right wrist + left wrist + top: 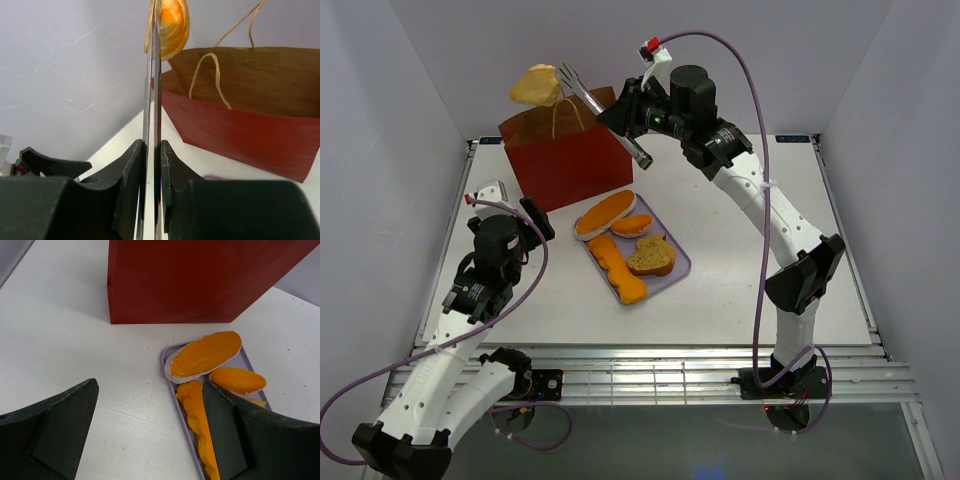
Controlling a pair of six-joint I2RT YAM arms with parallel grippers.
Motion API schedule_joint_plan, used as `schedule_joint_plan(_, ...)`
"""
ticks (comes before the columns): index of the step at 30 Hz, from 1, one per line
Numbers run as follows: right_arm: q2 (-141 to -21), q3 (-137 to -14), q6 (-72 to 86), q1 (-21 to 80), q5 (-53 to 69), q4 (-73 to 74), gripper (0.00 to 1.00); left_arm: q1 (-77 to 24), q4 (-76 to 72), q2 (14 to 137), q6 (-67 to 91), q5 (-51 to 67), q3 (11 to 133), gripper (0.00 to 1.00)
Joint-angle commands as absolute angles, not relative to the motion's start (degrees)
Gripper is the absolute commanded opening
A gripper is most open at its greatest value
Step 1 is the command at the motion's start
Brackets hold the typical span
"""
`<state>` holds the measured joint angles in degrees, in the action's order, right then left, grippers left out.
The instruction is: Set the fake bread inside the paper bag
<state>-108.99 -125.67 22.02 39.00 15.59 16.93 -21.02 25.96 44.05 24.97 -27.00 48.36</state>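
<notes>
**Desk:** Which step is this?

**Photographer:** The carry. The right gripper (pixel 151 145), clamped tight on the long metal tongs (pixel 595 100), holds 1 golden bread piece (pixel 535 85) pinched at the tong tips, high above the far-left corner of the red paper bag (pixel 565 165). By my reading, the drop has not begun.

**Desk:** And the other arm?

**Photographer:** The left gripper (pixel 150 385) hovers high over the table (pixel 740 290), near-left of the bag. Its jaws are spread wide and hold nothing.

**Desk:** What does the next move call for?

**Photographer:** Probably a shift right toward the middle of the bag's mouth, then a lowering before the tongs let go. I cannot tell whether the piece hangs squarely over the opening or just outside its left wall.

**Desk:** Edges to watch?

**Photographer:** 2 thin loop handles (pixel 210 75) stand up at the mouth and could snag the tongs. The back wall (pixel 770 60) stands close behind the bag, so the open room is on the near side. 4 more pieces lie on the lavender tray (pixel 682 262) just near-right of the bag: a long loaf (pixel 606 213), a small roll (pixel 632 224), a wavy orange piece (pixel 617 268) and a brown-crusted slice (pixel 652 256).
</notes>
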Motion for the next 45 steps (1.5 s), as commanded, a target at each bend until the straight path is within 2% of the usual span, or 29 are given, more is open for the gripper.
schedule_joint_plan(1,-110.6,-129.8,24.0,37.8,15.6,10.1,0.22,-21.7,24.7,43.5,25.2,-26.1,47.8,0.95)
schedule_joint_plan(21,-115.9,-126.7,27.2,35.2,19.5,6.9,0.23,-23.3,24.9,42.9,24.5,-28.3,47.8,0.96)
schedule_joint_plan(33,-114.2,-122.3,25.5,35.2,20.7,8.2,0.39,-23.3,24.7,43.3,24.3,-28.5,47.8,0.96)
schedule_joint_plan(45,-113.6,-124.9,25.9,34.6,21.3,8.7,0.42,-23.3,24.8,44.0,24.0,-28.7,47.8,0.96)
